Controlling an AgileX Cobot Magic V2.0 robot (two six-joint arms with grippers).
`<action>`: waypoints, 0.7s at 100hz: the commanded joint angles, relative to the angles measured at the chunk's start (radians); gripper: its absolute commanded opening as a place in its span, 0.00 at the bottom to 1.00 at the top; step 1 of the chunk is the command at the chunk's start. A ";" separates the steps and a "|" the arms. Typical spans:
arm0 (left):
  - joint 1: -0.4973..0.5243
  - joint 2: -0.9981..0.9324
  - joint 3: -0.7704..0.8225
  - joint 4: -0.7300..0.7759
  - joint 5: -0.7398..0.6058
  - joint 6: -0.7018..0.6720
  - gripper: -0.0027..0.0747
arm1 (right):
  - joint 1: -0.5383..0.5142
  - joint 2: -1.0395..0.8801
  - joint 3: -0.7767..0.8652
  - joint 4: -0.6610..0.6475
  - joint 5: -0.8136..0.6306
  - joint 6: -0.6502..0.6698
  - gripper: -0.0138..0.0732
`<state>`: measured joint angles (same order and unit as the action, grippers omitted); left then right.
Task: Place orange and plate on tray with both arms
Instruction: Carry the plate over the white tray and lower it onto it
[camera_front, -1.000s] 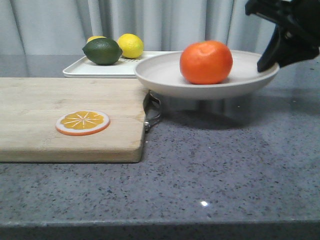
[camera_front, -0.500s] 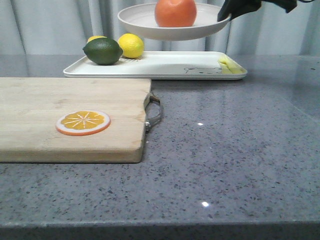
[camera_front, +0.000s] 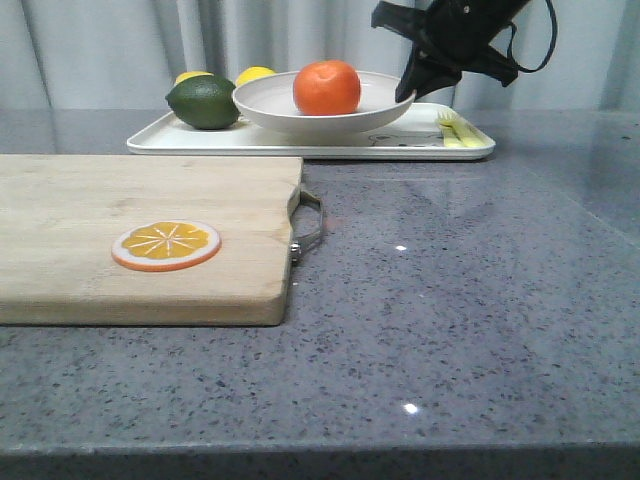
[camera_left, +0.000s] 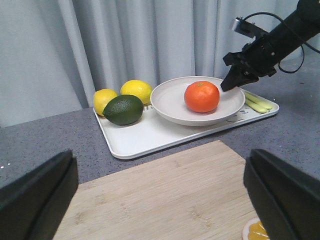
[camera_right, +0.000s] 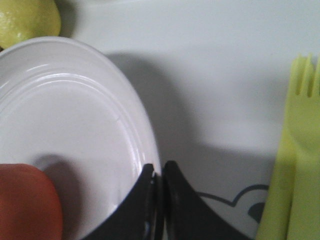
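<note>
Nearest, foreground: wooden cutting board (camera_front: 140, 235) on the grey counter, carrying a flat orange slice (camera_front: 165, 245); neither touched, neither part of the job.

Item, left gripper (camera_left: 160, 195): fingers spread wide apart, holding nothing, hanging over the board well short of the tray.

Item, tray (camera_front: 300, 143): white, rectangular, at the far side of the counter. Holds a dark green lime (camera_front: 204, 102), two lemons (camera_left: 136, 91) behind it, and a pale yellow-green fork (camera_front: 452, 130) at its right end.

Item, plate (camera_front: 270, 100): seated on or just above the tray's middle; contact cannot be confirmed from these views. The lime sits close beside its left rim.

Item, orange (camera_front: 327, 87): rests inside the plate, right of centre, toward the held edge.

Item, right gripper (camera_front: 408, 90): fingers pinched together on the plate's right rim, the edge clamped between them.

Hazards, as judged:
- If the plate is not fully down, letting go would drop that side and set the orange rolling.
- A tilted or sideways withdrawal could drag the rim and shove the plate into the lime.
- The fork lies near the gripper's exit path and could be knocked off the tray.
</note>
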<state>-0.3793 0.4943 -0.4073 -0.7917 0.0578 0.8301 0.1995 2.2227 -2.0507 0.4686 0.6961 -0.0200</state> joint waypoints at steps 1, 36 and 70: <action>0.003 0.003 -0.029 -0.002 -0.058 0.002 0.86 | -0.015 -0.062 -0.043 0.026 -0.045 0.000 0.09; 0.003 0.003 -0.029 -0.002 -0.058 0.002 0.86 | -0.026 -0.044 -0.043 0.026 -0.035 0.001 0.09; 0.003 0.003 -0.029 -0.002 -0.058 0.002 0.86 | -0.026 -0.026 -0.041 0.026 -0.030 0.001 0.09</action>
<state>-0.3793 0.4943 -0.4073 -0.7917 0.0578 0.8301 0.1810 2.2582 -2.0548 0.4720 0.7074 -0.0116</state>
